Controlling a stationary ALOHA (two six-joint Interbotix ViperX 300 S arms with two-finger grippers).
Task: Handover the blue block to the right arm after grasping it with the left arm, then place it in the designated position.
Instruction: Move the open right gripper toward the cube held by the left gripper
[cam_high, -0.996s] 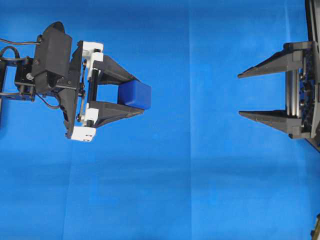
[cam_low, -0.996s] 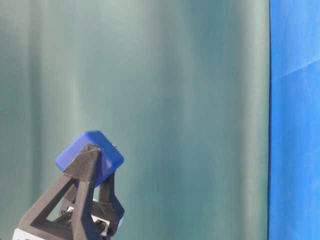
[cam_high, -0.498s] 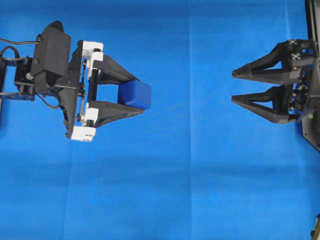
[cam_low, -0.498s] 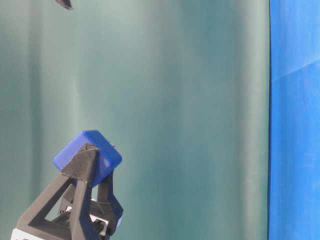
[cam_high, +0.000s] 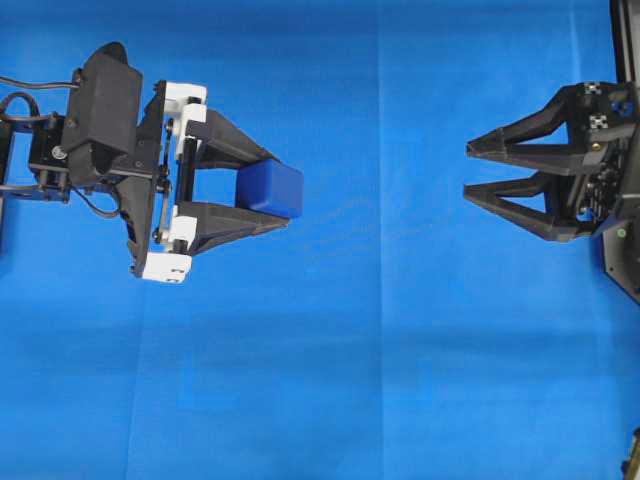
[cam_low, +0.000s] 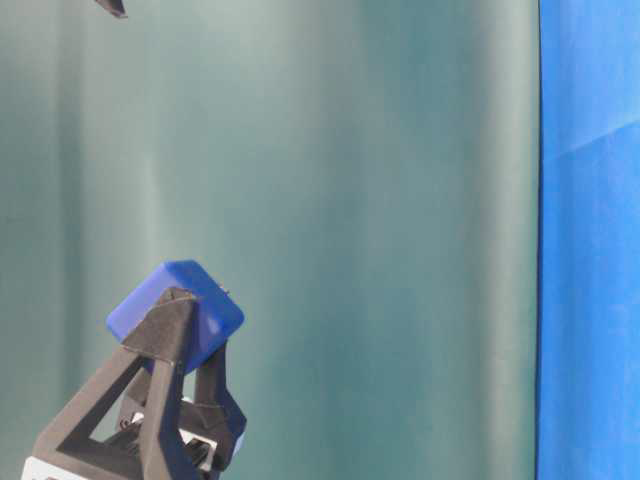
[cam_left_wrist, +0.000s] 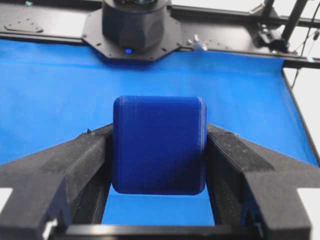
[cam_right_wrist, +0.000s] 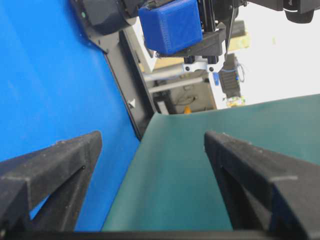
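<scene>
Blue cloth (cam_high: 400, 350) covers the worktop; the blue block (cam_high: 270, 190) is clamped by the left tool (cam_high: 280, 193), while the right tool (cam_high: 468, 172) is held wide apart, empty.

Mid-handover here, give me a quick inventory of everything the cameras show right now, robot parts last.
blue block: one, dark royal blue, clamped between the left gripper's fingers and held above the cloth.
blue cloth: one, bright blue, covering the work surface under both arms.
green backdrop: one, dark teal, filling most of the table-level view.
black frame: one, black, along the cloth's far edge in the left wrist view.
left gripper: one, black with white brackets, left of the overhead view, jaws shut on the block.
right gripper: one, black, at the right edge of the overhead view, jaws open and empty, pointing at the block, well apart from it.
</scene>
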